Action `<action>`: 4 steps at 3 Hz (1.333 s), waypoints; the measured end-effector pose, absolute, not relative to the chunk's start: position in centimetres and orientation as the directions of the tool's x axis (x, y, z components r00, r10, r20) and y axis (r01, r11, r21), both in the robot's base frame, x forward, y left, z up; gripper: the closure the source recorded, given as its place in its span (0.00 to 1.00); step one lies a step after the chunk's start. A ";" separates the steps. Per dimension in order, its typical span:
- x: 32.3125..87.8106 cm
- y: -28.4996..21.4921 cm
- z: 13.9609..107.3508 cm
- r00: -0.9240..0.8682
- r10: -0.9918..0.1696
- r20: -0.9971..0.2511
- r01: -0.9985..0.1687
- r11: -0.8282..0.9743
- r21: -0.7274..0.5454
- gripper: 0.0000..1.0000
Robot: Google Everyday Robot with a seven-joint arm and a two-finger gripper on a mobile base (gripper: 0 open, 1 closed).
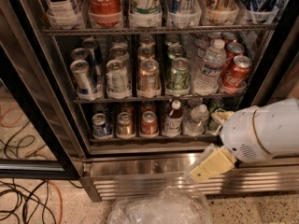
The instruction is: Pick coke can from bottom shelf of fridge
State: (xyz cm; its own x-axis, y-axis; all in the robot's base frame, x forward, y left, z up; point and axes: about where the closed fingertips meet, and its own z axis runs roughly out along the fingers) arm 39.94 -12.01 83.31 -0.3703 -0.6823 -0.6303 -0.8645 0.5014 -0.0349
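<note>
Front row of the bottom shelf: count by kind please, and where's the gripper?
Cans: 3 (silver-blue can, bronze can, coke can)
Bottles: 2 (white-capped bottle, clear bottle)
Green item, half hidden by the arm: 1
Total: 6
Gripper hangs low right, before the steel base.

We see the front of the bottom shelf (pixel 140 139) open to reach, fridge (pixel 273 55) door out of the way. The coke can (pixel 149 124) is front row, boxed in by a tan can (pixel 125 124) and a brown bottle (pixel 173 118) just beside it. The rack above (pixel 154 97) hangs low over the tops. The gripper (pixel 202 171) sits below shelf level, in front of the steel base (pixel 140 169). Crumpled plastic (pixel 159 209) lies on the floor underneath.
</note>
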 end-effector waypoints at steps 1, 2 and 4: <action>40.9 -11.2 81.6 -0.375 -0.666 -0.645 -0.837 0.542 -0.073 0.00; 41.9 -10.8 80.2 -0.363 -0.638 -0.679 -0.802 0.585 -0.120 0.00; 43.2 -10.8 79.0 -0.350 -0.579 -0.736 -0.770 0.626 -0.126 0.00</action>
